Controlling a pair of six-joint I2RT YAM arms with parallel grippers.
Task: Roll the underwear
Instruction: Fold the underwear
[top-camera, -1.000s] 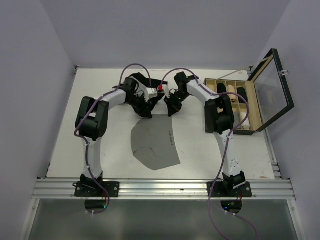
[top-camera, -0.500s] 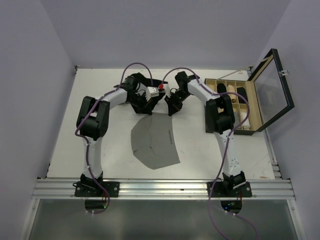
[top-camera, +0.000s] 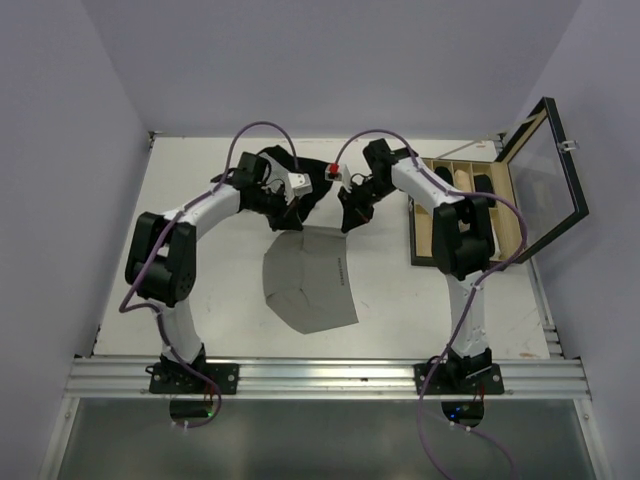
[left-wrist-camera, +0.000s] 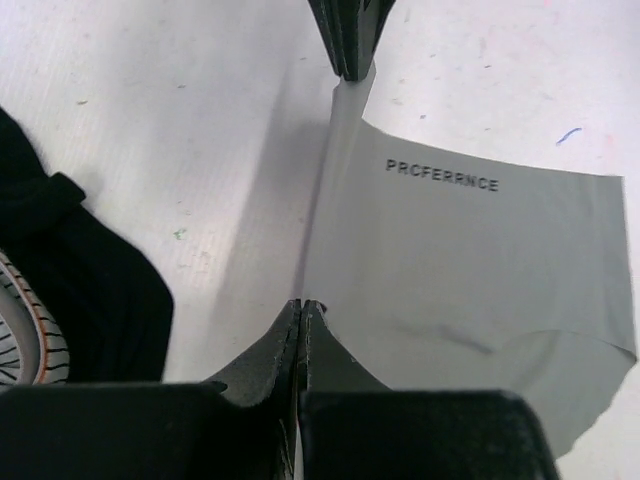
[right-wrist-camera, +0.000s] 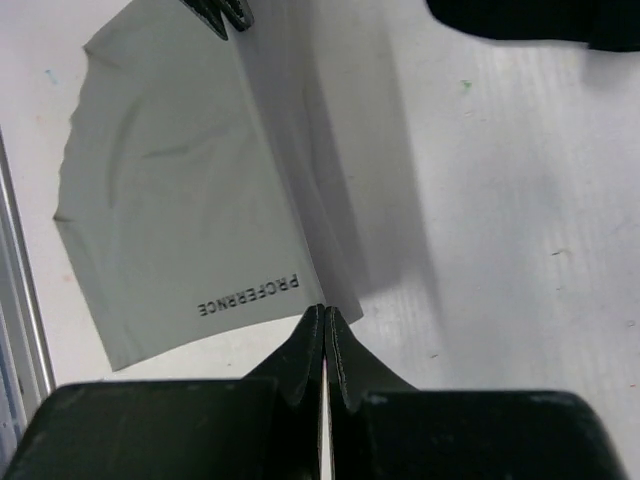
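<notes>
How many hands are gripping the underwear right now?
2. The left hand pinches the middle of the far edge of the underwear; the right hand pinches the far right corner, by the lettering.

Underwear (top-camera: 308, 280): plain medium grey, no pattern, dark lettering along the waistband. Garment (left-wrist-camera: 80, 290) beside it: solid black. Table (top-camera: 200, 220): white with faint coloured specks. My left gripper (left-wrist-camera: 300, 305) and right gripper (right-wrist-camera: 323, 310): black.

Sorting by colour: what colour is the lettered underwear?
The underwear is plain grey with dark lettering; clearest in the left wrist view.
</notes>
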